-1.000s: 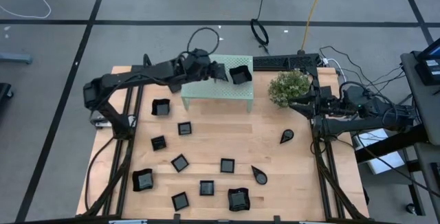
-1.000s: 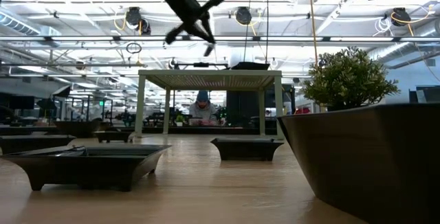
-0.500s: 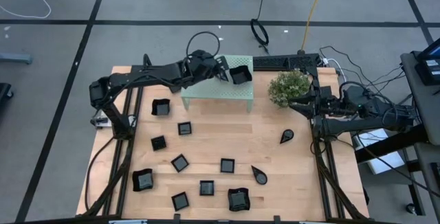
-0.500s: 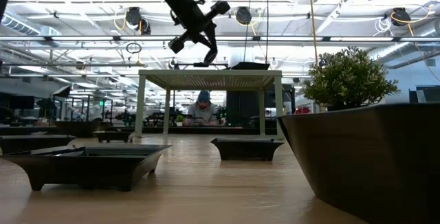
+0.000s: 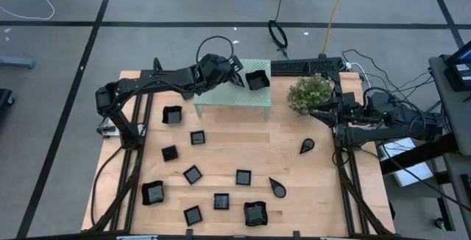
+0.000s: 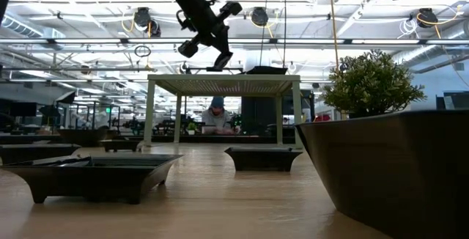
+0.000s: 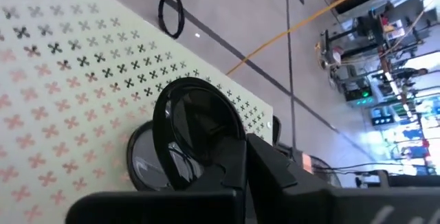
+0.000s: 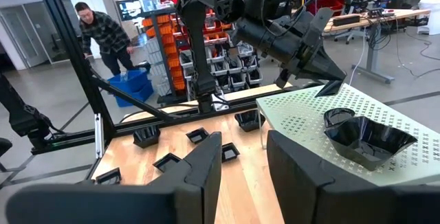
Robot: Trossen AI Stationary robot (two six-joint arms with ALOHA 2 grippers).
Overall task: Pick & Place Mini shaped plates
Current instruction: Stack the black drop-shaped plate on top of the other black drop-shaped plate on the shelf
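Observation:
My left gripper (image 5: 237, 78) hovers over the mint-green perforated stand (image 5: 232, 101), shut on a small glossy black plate (image 7: 196, 121). A larger curved-rim square plate (image 5: 256, 80) rests on the stand top, with a small round dish (image 8: 337, 117) beside it. Several mini shaped plates lie on the wooden table, among them squares (image 5: 197, 138) (image 5: 243, 176) and two teardrops (image 5: 307, 146) (image 5: 277, 188). My right gripper (image 5: 318, 113) waits open at the table's right edge, beside the plant. My left gripper pinches the small plate by the part of its rim (image 7: 218, 148) nearest the fingers, between its two fingers. The fingers slant down toward the stand top. The plate is tilted on edge, its hollow side toward the wrist camera, just above the stand; whether it touches the stand I cannot tell.
A bushy green plant (image 5: 309, 93) in a dark pot stands right of the stand. Cables and a power strip (image 5: 305, 65) lie along the far edge. A person (image 8: 103, 35) is in the room beyond the table. Bare wood shows between the stand and the scattered plates.
My left gripper has rolled about its own axis above the stand, staying shut, and the held plate has turned with it. The right arm has kept still.

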